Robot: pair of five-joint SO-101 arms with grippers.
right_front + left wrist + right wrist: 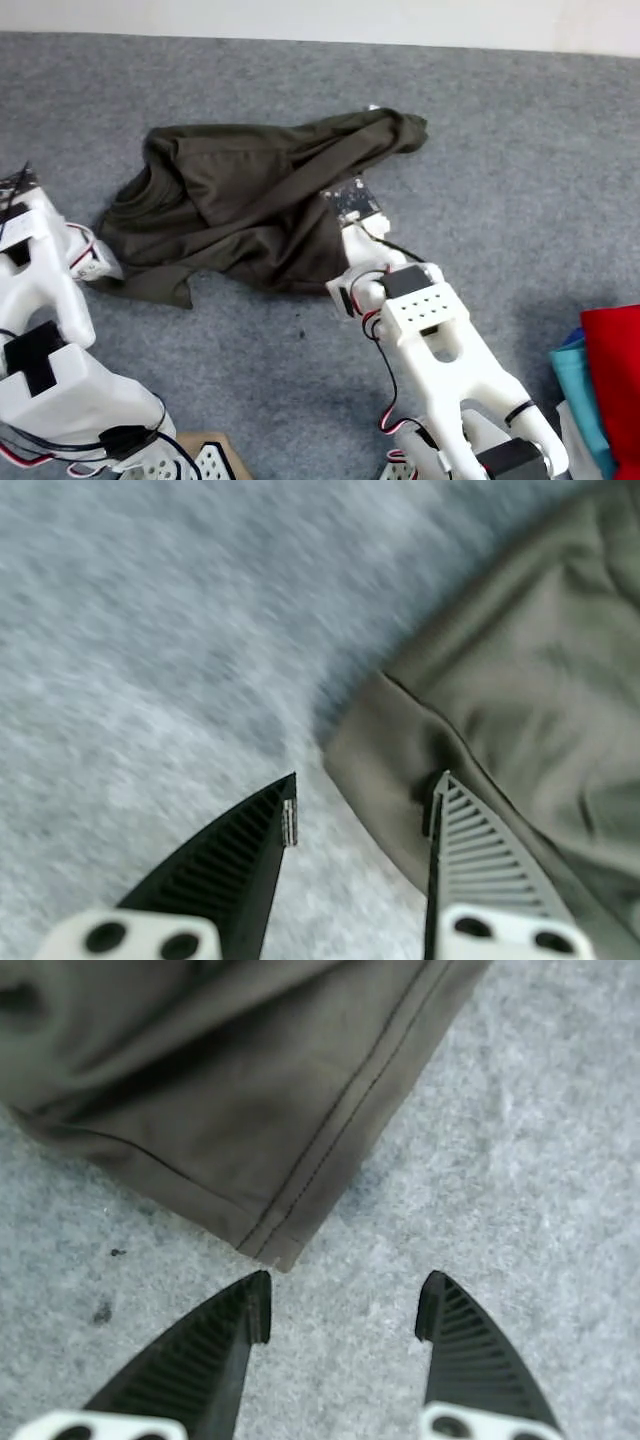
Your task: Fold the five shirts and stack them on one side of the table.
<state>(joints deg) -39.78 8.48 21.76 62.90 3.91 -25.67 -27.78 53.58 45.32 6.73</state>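
- Dark green shirt [250, 200] lies crumpled in the middle of the grey worktop [520, 150]. It is spread out but full of folds and bumps.
- The left pincer [365, 805] is low over the worktop at the shirt's left edge. Its two black fingers [480, 860] are partly open and hold nothing. One finger is over the edge of the cloth, and the other is over bare worktop.
- The right pincer [345, 1305] is at the shirt's near right side. It is wide apart, with nothing in it. A stitched corner of the shirt's hem lies just in front of one finger, not between the two.
- The left arm [40, 300] stands at the left side of the worktop. The right arm [440, 330] stands nearer the middle.
- A red cloth [612, 370] and a blue-green cloth [572, 365] lie touching at the right edge of the worktop, well apart from the green shirt.
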